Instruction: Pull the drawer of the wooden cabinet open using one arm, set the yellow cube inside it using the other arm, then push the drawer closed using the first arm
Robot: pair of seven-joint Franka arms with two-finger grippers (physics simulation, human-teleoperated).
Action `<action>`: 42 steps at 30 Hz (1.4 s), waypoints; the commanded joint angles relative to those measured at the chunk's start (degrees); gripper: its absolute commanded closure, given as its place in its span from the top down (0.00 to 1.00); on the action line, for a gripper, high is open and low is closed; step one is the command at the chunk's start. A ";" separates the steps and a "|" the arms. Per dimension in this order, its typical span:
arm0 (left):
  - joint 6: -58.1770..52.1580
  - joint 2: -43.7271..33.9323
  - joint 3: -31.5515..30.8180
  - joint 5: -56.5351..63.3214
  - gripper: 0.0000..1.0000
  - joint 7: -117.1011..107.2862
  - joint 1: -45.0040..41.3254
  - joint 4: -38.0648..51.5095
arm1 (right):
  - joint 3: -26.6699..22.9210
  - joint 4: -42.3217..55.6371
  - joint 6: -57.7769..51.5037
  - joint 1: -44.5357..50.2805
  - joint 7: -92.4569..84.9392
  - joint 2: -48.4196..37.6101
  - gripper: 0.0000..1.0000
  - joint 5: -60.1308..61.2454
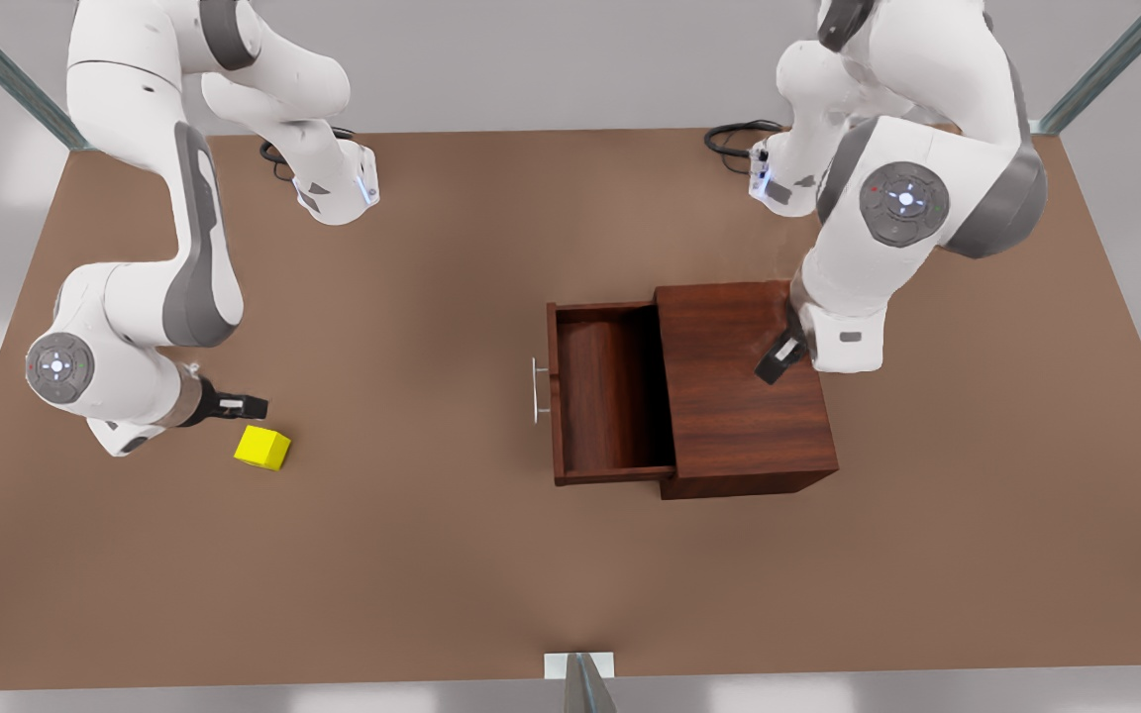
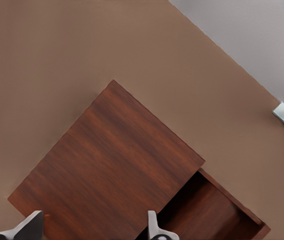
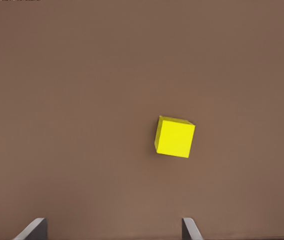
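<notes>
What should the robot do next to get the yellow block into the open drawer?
Probably the right tool, open beside the small bright yellow cube, should shift over it and lower around it. The cube sits free on the brown table, ahead of the tool's fingers. The dark reddish-brown wooden drawer is already pulled out and empty. The left tool waits open above the wooden cabinet.

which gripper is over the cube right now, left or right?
The right gripper, open, hovers beside the small yellow cube on the brown table. The left gripper, also open, is above the dark wooden cabinet, whose drawer stands pulled open.
</notes>
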 commanded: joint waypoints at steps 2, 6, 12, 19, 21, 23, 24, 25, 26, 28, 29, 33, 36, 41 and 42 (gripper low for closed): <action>13.87 -13.98 0.15 -9.85 1.00 52.22 6.80 -24.38 | -0.15 -1.50 5.19 -2.95 13.73 1.50 1.00 1.50; 13.25 -9.41 0.07 -7.39 1.00 52.05 6.88 -16.20 | -0.15 -5.72 13.01 -4.35 19.44 3.61 1.00 5.37; 12.19 -9.14 0.06 -7.30 1.00 52.05 6.27 -16.64 | -0.15 -9.76 22.59 -6.38 24.19 6.34 1.00 5.37; 8.59 -9.14 0.06 -7.30 1.00 52.13 6.53 -16.64 | 0.72 -12.92 27.43 -5.94 23.13 8.45 1.00 -0.52; 8.41 -9.14 0.06 -7.30 1.00 52.13 6.62 -16.64 | 0.99 -13.19 27.43 -5.94 21.20 8.89 1.00 -2.72; 8.24 -9.14 0.06 -7.21 1.00 52.13 6.71 -16.64 | 1.08 -13.19 27.43 -5.94 20.76 9.50 1.00 -5.09; 8.24 -9.14 0.06 -7.21 1.00 52.13 6.62 -16.64 | 1.08 -13.19 27.52 -5.94 20.23 10.03 1.00 -5.09; 8.24 -9.14 0.06 -7.12 1.00 52.13 6.62 -16.64 | 1.25 -13.19 27.60 -5.85 19.80 10.29 1.00 -5.18; 8.24 -9.14 0.06 -7.12 1.00 52.13 6.62 -16.64 | 1.25 -13.19 27.60 -5.85 19.79 10.47 1.00 -6.23; 8.24 -9.14 0.06 -7.12 1.00 52.13 6.53 -16.72 | 1.60 -13.19 27.78 -5.94 19.71 11.35 1.00 -6.85; 8.24 -9.14 0.06 -7.12 1.00 52.05 6.53 -16.81 | 1.69 -13.19 28.21 -6.02 19.79 11.44 1.00 -6.85; 8.24 -9.14 -0.02 -7.03 1.00 52.05 6.36 -16.90 | 4.15 -13.54 30.15 -8.92 18.56 13.46 1.00 -6.50; 8.24 -9.14 -0.02 -5.98 1.00 51.96 6.27 -16.90 | 4.50 -13.63 30.33 -9.36 18.30 14.34 1.00 -6.58; 8.24 -9.14 -0.02 -5.89 1.00 51.96 6.18 -16.90 | 4.94 -15.29 32.70 -9.45 17.51 14.86 1.00 -6.58; 8.24 -9.14 -0.02 -5.89 1.00 51.96 6.18 -16.99 | 4.94 -15.65 33.49 -9.45 17.51 14.86 1.00 -6.58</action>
